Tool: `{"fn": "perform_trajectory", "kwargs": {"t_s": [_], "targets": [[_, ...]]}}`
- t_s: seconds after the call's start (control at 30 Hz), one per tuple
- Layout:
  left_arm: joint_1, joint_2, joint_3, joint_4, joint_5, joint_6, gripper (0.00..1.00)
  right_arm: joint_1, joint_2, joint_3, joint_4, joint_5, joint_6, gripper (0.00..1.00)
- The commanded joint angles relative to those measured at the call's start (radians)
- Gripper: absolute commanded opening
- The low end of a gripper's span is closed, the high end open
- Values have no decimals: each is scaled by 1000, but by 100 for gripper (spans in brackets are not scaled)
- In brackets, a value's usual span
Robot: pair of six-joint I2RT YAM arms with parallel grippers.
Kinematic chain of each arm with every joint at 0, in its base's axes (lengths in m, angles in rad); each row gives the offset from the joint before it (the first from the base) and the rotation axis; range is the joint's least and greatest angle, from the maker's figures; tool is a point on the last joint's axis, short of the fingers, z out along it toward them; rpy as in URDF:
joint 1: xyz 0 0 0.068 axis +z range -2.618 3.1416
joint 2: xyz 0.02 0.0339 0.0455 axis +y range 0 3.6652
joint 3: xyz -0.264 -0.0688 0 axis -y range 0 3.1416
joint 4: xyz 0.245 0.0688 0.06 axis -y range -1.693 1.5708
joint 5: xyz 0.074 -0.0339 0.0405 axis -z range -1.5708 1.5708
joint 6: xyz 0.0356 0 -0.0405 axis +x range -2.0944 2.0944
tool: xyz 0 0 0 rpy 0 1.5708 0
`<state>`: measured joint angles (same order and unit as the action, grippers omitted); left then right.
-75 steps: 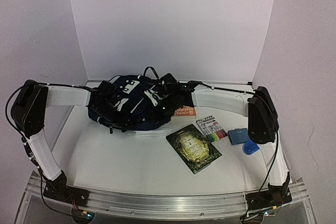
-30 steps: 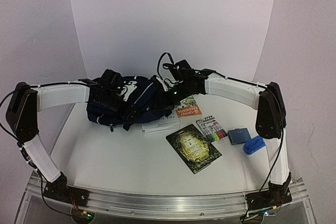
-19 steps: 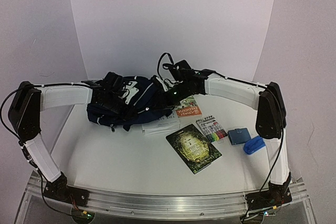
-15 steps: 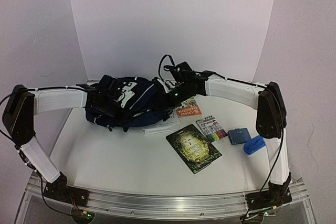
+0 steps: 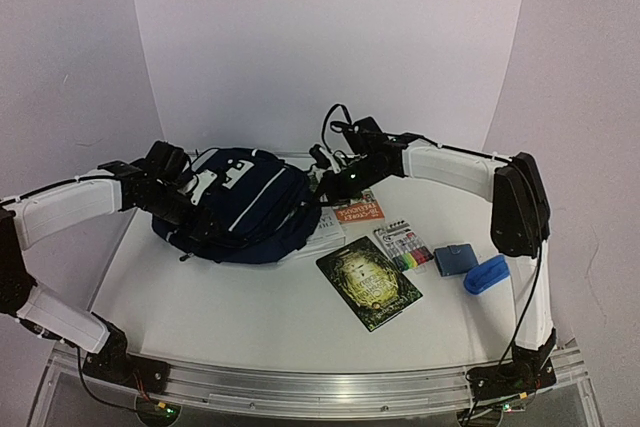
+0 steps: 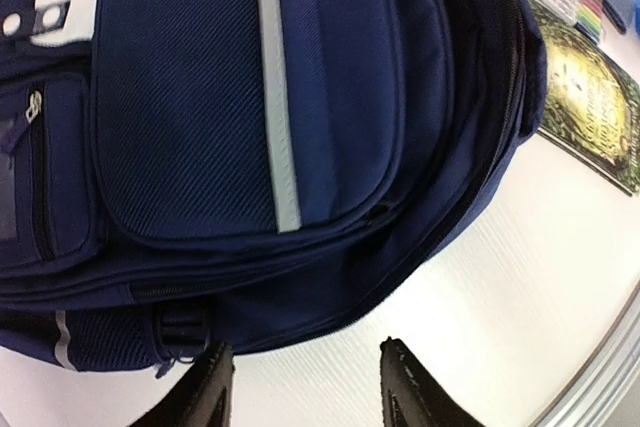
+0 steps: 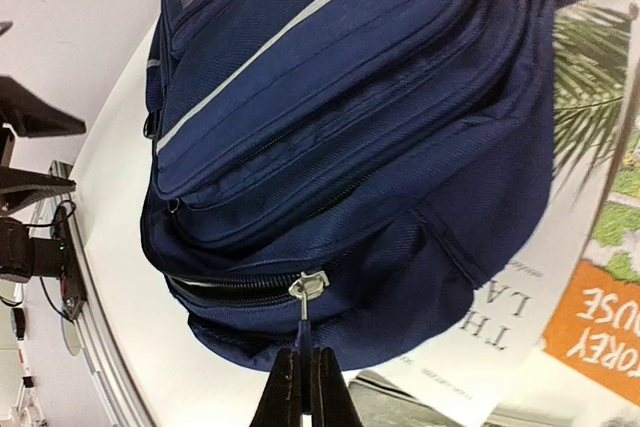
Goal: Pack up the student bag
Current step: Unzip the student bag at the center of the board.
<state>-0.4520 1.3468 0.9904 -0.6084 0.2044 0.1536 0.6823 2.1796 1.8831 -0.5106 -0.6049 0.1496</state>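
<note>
- I'm seeing the student bag (image 5: 250, 209) lying back-left on the white table (image 5: 250, 312), with walls (image 5: 330, 47) enclosing it.
- A green book (image 5: 368, 282) and markers (image 5: 403, 245) are lying rightward.
- My left gripper (image 6: 305, 365) is gaping empty; the right gripper (image 7: 303, 359) is pinching the zipper pull (image 7: 306, 292).

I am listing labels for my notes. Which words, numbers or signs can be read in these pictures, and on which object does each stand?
"OREY" and "OUSE", cut by the picture edge: orange booklet beside the student bag.
"LA" and "TH", partly covered: white page under the bag.
Green book, marker pack: print too small to read.
Student bag: no lettering seen.
</note>
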Motion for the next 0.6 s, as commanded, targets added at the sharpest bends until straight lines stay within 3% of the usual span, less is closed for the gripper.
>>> {"fn": "perform_trajectory", "kwargs": {"t_s": [0.0, 0.13, 0.37, 0.5, 0.57], "targets": [[-44, -20, 126, -41, 28, -21, 57, 69, -16, 75, 1, -97, 37, 0], [-102, 22, 178, -45, 81, -72, 64, 97, -11, 114, 13, -121, 65, 0], [-144, 116, 197, 27, 143, -141, 64, 126, -15, 139, 34, -152, 108, 0], [-161, 172, 209, 41, 146, -171, 59, 132, -24, 134, 40, -154, 113, 0], [-161, 176, 204, 44, 123, -185, 49, 132, -30, 128, 41, -149, 110, 0]]}}
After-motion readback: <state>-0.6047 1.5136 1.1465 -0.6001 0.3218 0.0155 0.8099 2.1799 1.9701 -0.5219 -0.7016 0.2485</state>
